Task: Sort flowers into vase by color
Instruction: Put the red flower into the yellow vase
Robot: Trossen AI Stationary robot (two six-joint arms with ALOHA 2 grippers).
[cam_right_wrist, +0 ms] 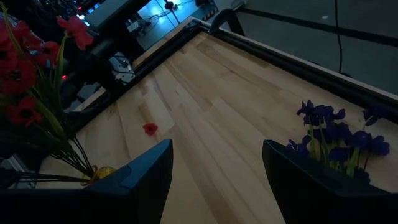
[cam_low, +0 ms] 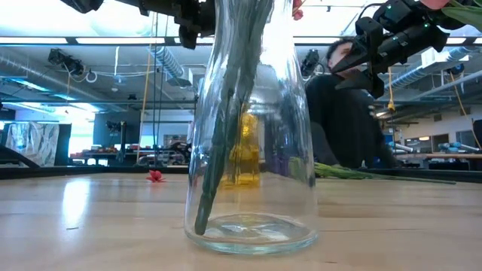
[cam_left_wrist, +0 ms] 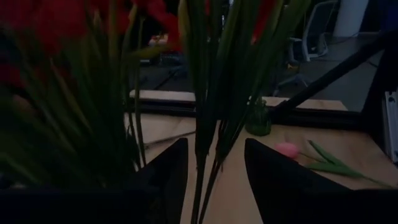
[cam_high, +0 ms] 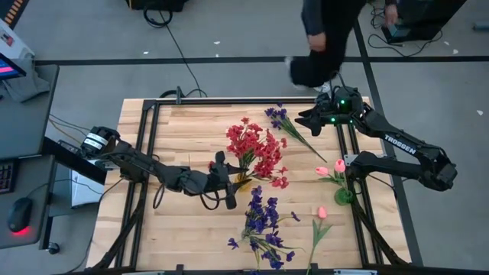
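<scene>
The left gripper [cam_high: 231, 186] stood mid-worktop at the red flowers [cam_high: 257, 155], whose stems [cam_left_wrist: 205, 118] ran upright between its half-open jaws; whether they pinched the stems I could not tell. The right gripper [cam_high: 307, 121], jaws wide and empty, hung just beside the loose purple sprig [cam_high: 289, 127], the nearer arm to it.

Robotics lab — exposed ducts [cam_low: 162, 60], cables [cam_high: 183, 57]

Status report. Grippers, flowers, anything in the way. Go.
Left gripper open around the red flowers' stems at the yellow vase. Right gripper open, empty, above a loose purple sprig at the far edge. Purple bunch and pink tulips stand nearby.
</scene>
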